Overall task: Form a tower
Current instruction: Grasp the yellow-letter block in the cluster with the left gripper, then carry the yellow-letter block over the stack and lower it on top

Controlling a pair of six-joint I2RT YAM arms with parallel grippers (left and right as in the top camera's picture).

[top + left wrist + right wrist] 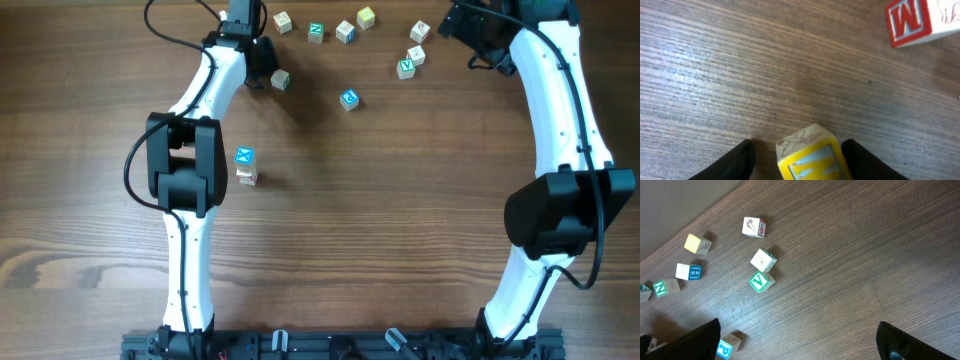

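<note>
Closing off-centre is the risk: the left gripper (796, 146), half-spread astride the yellow-framed letter cube (812, 159) by the far edge of the table (400, 250), may pinch it skewed and later topple the two-cube tower (245, 166) left of the middle; the right gripper (797, 330) hangs wide open.

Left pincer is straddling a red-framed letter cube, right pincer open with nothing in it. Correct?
One slip: the left pincer straddles a yellow-framed cube, not a red-framed one. The left wrist view shows it; the red M cube lies apart, farther off. The right pincer is open with nothing in it, as stated.
</note>
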